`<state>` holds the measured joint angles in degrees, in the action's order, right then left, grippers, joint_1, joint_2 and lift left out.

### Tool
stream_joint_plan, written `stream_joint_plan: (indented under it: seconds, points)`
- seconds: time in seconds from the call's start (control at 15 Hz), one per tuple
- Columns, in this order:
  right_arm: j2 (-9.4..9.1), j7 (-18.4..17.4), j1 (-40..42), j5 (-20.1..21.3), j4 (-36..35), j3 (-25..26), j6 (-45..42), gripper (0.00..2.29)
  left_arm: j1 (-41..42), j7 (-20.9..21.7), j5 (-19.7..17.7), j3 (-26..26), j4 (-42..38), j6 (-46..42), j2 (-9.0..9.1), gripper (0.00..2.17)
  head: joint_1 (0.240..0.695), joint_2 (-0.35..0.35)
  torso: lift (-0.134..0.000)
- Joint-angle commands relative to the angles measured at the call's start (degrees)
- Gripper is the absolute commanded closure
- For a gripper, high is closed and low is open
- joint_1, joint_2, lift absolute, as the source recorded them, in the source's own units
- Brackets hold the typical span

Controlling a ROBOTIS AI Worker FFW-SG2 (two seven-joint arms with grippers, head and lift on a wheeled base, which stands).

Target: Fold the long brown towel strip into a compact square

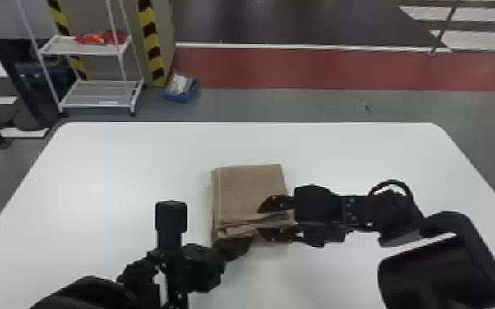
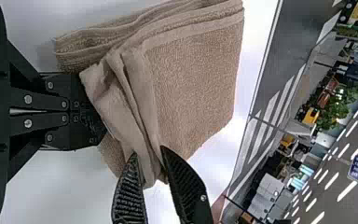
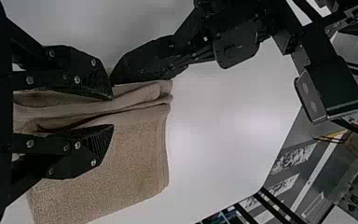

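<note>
Jaws on the left gripper are squeezed together on the brown towel, at its near edge. From the head view, the left arm comes in low on the left and points to the right. Next comes the towel, folded into a thick, squarish pile. It lies in the middle of the white table, and its near side has bumpy, loose folds. On the right, the right gripper has its two fingers spread apart, with those loose folds between them. Its arm reaches in from the right.

Behind the table, on the left, is a white rack with something red on its top shelf. To the right of the rack, a blue box sits on the floor.
</note>
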<state>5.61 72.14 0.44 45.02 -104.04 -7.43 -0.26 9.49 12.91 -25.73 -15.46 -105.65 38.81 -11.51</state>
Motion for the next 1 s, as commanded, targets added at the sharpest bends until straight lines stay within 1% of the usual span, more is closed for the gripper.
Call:
stream_joint_plan:
  seconds: [0.0, 0.07, 0.13, 0.2, 0.33, 0.4, 0.47, 0.53, 0.6, 0.67, 0.8, 0.87, 0.93]
  points:
    - [-0.07, 0.99, 0.7, -5.12, -2.83, 2.33, 1.63, 0.02, 0.0, 0.01, 0.15, 0.16, 0.0, 0.0, 0.0, 1.8, 0.695, -0.032, -0.124]
    - [-0.07, 0.99, 1.14, -11.0, -4.24, 5.05, 2.68, 0.02, 0.0, 0.01, 0.24, 0.25, 0.0, 0.18, 0.0, 1.8, 0.695, -0.033, -0.124]
    - [-0.16, 0.99, 1.14, -15.66, -5.12, 7.16, 3.91, 0.03, 0.0, 0.01, 0.33, 0.25, 0.0, 0.18, 0.0, 1.8, 0.695, -0.034, -0.124]
    - [-0.25, 0.29, 1.14, -18.39, -5.47, 8.66, 4.26, 0.05, -0.09, 0.01, 0.33, 0.25, 0.0, 0.18, 0.0, 1.8, 0.695, -0.037, -0.124]
    - [-0.42, -3.49, 1.05, -19.0, -4.85, 9.54, 3.74, 0.06, -0.26, 0.01, 0.5, 0.07, 0.0, 0.35, 0.0, 1.8, 0.695, -0.058, -0.124]
    - [-0.6, -5.34, 0.52, -19.35, -2.66, 9.8, 3.38, 0.15, -0.35, 0.01, 0.59, -0.01, 0.0, 0.35, 0.0, 1.8, 0.695, -0.064, -0.124]
    - [-0.77, -6.48, -0.44, -20.67, 0.16, 10.24, 3.21, 0.43, -0.53, 0.01, 0.59, -0.1, 0.0, 0.35, 0.09, 1.8, 0.695, -0.07, -0.124]
    - [-0.77, -6.48, -2.03, -23.92, 4.2, 10.94, 3.91, 1.1, -0.61, 0.01, 0.68, -0.19, 0.0, 0.35, 0.17, 1.8, 0.695, -0.075, -0.124]
    - [-0.86, -6.57, -3.43, -27.35, 7.45, 11.03, 7.78, 1.79, -0.7, 0.09, 0.94, -0.19, 0.0, 0.35, 0.09, 1.8, 0.695, -0.083, -0.124]
    - [-1.12, -6.92, -3.87, -27.53, 9.21, 10.06, 8.83, 1.96, -0.7, 0.36, 0.94, -0.19, 0.0, 0.35, 0.09, 1.8, 0.695, -0.086, -0.124]
    - [-2.18, -8.68, -4.58, -28.32, 13.78, 9.71, 6.55, 1.96, -0.7, 0.45, 0.94, 0.07, 0.0, 0.35, 0.09, 1.8, 0.695, -0.087, -0.124]
    - [-2.18, -10.09, -4.75, -29.11, 16.5, 9.54, 4.44, 1.96, -0.7, 0.53, 0.85, 0.07, 0.0, 0.35, 0.0, 1.8, 0.695, -0.083, -0.124]
    - [-2.18, -10.35, -5.1, -29.46, 18.88, 9.36, 2.51, 1.96, -0.7, 0.71, 0.85, 0.16, 0.0, 0.53, 0.0, 1.8, 0.695, -0.078, -0.124]
